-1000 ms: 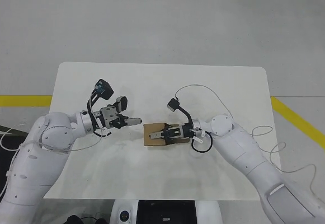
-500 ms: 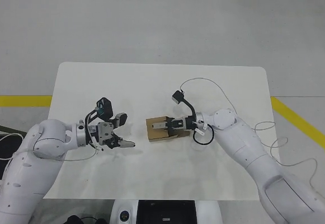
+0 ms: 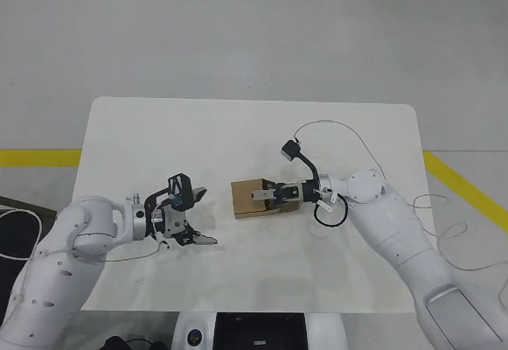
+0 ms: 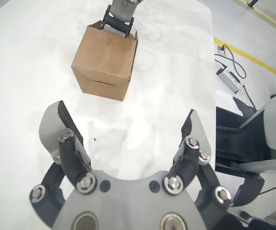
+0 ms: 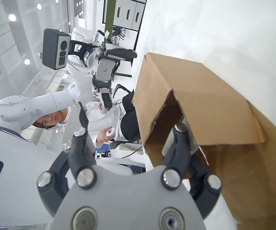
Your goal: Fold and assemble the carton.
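Note:
A small brown carton (image 3: 252, 199) lies on its side near the middle of the white table (image 3: 236, 131), its closed slotted end (image 4: 103, 86) turned toward my left gripper. My right gripper (image 3: 266, 193) is at the carton's open end (image 5: 171, 120). It stands open astride the upper wall. One finger (image 5: 180, 132) is inside the carton and the other (image 5: 79, 118) is outside, clear of the cardboard. My left gripper (image 3: 199, 215) (image 4: 126, 117) hovers open and holds nothing, a short way from the carton on its closed side.
A thin cable (image 3: 341, 131) loops over the table behind the right arm. Bare table lies between the left gripper and the carton. A power brick (image 4: 229, 80) and cord lie on the floor past the table edge.
My left arm has drawn back from the carton toward the table's near side, and its gripper has stayed open. The right gripper and carton have shifted slightly toward the far right.

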Action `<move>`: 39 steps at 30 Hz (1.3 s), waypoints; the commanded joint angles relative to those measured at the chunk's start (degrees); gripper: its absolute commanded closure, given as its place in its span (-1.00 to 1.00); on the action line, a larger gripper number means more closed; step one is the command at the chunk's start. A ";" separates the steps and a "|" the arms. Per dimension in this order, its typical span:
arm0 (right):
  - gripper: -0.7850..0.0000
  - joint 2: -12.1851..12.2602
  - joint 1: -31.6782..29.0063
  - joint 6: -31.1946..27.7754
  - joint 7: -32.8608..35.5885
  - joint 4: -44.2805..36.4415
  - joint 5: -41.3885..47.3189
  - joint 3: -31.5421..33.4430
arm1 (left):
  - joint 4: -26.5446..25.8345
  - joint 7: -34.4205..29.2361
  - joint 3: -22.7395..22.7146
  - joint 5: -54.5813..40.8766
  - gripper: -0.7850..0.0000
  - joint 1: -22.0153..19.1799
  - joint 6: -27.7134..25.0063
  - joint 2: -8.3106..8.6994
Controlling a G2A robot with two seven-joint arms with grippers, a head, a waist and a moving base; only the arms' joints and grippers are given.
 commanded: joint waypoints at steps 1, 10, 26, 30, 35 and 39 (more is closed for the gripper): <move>-0.74 0.73 -0.92 0.85 0.29 -1.89 -0.97 1.35 | 0.26 4.77 0.98 5.41 -1.00 -0.32 0.88 -0.37; -0.71 4.04 -6.07 4.65 0.95 -10.57 -5.24 8.27 | 2.37 22.63 5.99 24.55 -1.00 -1.18 5.92 -1.62; 1.00 8.82 -14.80 9.09 6.05 -25.72 -10.51 19.75 | 8.50 30.90 11.67 28.45 -1.00 -4.60 11.05 -3.18; 1.00 9.51 -16.24 9.47 6.98 -28.23 -11.99 21.02 | 9.57 29.11 13.30 26.04 -1.00 -6.21 11.84 -3.78; 1.00 9.51 -16.24 9.47 6.98 -28.23 -11.99 21.02 | 11.01 28.29 15.08 24.78 -1.00 -7.89 12.69 -4.42; 1.00 9.51 -16.24 9.47 6.98 -28.23 -11.99 21.02 | 12.14 28.43 16.40 24.54 -1.00 -9.08 13.34 -4.92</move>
